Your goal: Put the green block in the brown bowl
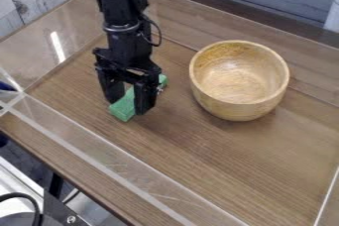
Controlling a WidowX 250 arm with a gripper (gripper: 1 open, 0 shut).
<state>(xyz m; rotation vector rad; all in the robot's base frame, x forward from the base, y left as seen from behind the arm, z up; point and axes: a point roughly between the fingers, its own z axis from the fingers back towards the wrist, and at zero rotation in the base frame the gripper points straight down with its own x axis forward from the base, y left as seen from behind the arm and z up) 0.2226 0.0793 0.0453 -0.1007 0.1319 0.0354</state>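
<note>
The green block (126,106) lies flat on the wooden table, left of the brown bowl (240,105). My gripper (126,95) points straight down over the block. It is open, with one dark finger on each side of the bar. Green shows between the fingers and past the right finger toward the bowl. The bowl stands upright and empty, about a hand's width to the right of the gripper.
A clear acrylic wall (79,161) runs along the table's front edge, with another along the left side. The wooden tabletop (212,161) stretches in front of the bowl and the gripper. A grey plank wall stands at the back.
</note>
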